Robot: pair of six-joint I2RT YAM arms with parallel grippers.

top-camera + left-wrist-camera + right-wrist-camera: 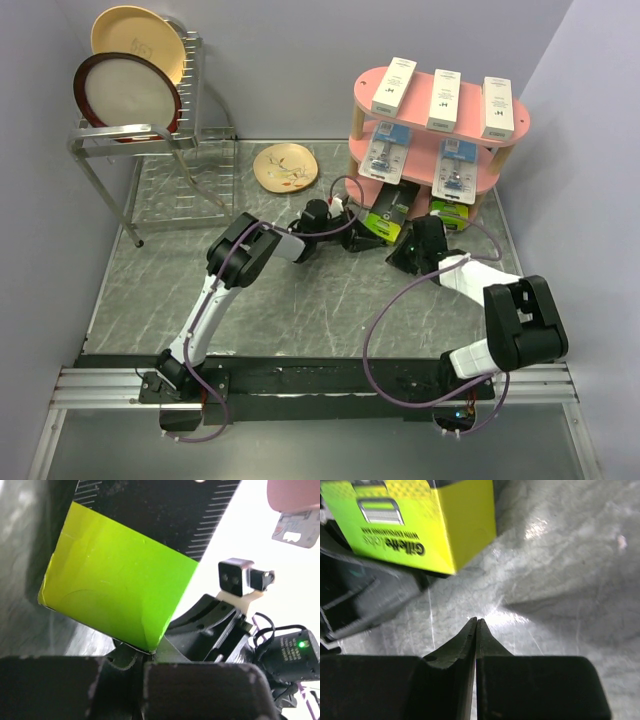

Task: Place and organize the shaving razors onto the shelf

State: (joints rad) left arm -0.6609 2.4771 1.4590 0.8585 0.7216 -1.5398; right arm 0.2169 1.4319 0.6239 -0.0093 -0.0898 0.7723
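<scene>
The pink shelf [365, 100] stands at the back right. Three slim white boxes [443, 98] lie on its top board and two blue-white blister cards [385, 155] on the middle board. One black-and-lime box [450, 212] sits at the bottom tier. My left gripper [350, 218] is shut and empty against the corner of the second black-and-lime box [385, 215], at the front of the bottom tier. That box fills the left wrist view [115, 590] above the left gripper [142, 655]. My right gripper [405, 255] is shut and empty above the table [476, 622], just in front of that box [415, 525].
A metal wire dish rack [150, 160] with two plates stands at the back left. A small patterned plate [285, 167] lies on the table left of the shelf. Grey walls close in at the back and on both sides. My right arm shows in the left wrist view [235, 630].
</scene>
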